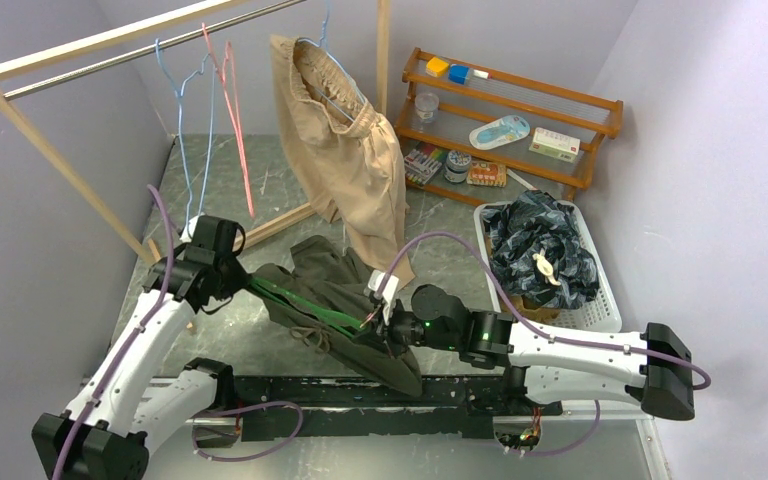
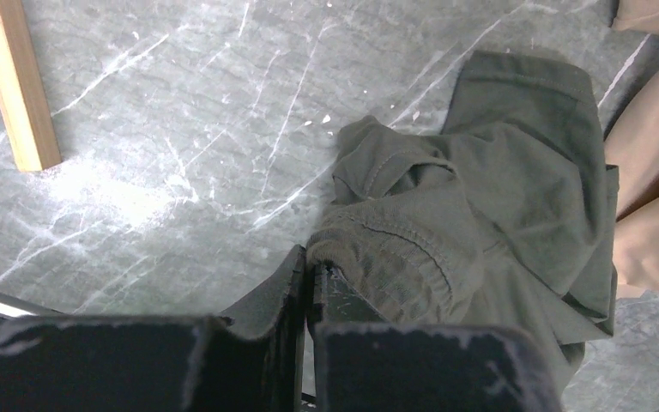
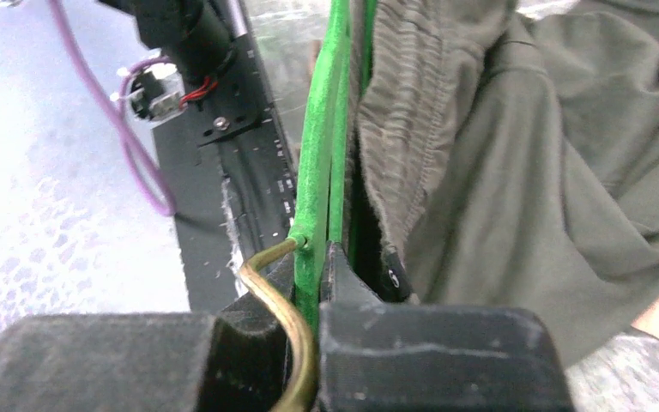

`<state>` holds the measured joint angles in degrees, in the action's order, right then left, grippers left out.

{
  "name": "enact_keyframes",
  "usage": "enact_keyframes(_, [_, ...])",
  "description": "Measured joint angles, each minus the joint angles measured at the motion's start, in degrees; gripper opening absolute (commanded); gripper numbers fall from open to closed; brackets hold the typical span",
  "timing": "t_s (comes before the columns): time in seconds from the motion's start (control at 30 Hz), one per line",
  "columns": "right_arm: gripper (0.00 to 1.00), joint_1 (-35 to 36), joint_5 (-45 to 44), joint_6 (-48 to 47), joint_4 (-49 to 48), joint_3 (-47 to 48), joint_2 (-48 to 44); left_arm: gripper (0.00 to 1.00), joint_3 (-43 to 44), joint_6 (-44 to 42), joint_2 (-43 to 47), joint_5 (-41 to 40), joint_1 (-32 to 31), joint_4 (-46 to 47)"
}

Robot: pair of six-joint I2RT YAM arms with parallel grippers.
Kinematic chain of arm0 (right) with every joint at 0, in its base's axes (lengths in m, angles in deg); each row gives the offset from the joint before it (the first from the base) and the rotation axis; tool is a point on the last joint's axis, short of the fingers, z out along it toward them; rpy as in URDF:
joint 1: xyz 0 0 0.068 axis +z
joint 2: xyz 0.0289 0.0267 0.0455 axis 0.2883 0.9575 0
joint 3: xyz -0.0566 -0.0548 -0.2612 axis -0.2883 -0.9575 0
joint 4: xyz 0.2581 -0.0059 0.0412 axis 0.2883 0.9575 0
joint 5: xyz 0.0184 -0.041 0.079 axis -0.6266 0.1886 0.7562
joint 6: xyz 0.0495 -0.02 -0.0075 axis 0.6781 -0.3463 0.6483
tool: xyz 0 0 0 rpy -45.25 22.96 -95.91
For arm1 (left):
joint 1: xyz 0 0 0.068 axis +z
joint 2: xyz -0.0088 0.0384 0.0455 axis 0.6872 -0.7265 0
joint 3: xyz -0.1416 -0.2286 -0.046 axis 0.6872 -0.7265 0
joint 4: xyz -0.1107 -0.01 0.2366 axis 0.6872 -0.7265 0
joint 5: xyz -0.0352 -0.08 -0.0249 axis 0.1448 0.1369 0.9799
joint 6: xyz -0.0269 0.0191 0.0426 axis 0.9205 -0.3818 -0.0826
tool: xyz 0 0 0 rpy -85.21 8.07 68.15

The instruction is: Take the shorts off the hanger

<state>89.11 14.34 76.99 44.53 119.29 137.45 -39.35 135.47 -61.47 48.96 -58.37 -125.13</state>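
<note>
right gripper clamped on hanger; left gripper pinched on olive shorts waistband at hanger's far end. hold hanger steady, slide waistband off end.

Olive-green shorts, a bright green hanger (brass-coloured hook), tan shorts, dark navy shorts with a pale pattern, and a grey table veined in white.

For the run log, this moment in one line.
left gripper: shut on olive shorts | right gripper: shut on green hanger | beige shorts: hanging on rack | navy shorts: in basket
</note>
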Motion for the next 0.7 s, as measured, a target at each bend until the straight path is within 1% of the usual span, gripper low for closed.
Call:
enact_keyframes(0.2, [0.0,0.3,-9.0,2.1,0.9,0.0,-0.5,0.07,0.0,-1.9,0.5,2.0,1.3,1.6])
enact_keyframes(0.37, [0.0,0.6,-16.0,5.6,1.5,0.1,-0.9,0.1,-3.4,-2.5,4.1,4.9,1.9,4.3])
enact_keyframes(0.5, [0.0,0.9,-20.0,8.2,2.0,1.2,2.3,0.19,-6.3,-4.8,7.8,9.5,2.5,7.6])
enact_keyframes(0.6, [0.0,0.9,-23.6,10.4,2.7,2.8,5.7,0.31,-7.5,-7.2,9.2,15.0,2.9,10.5])
enact_keyframes(0.7, [0.0,0.9,-25.7,11.8,2.3,3.2,7.3,0.39,-7.7,-8.6,9.0,19.8,3.1,13.2])
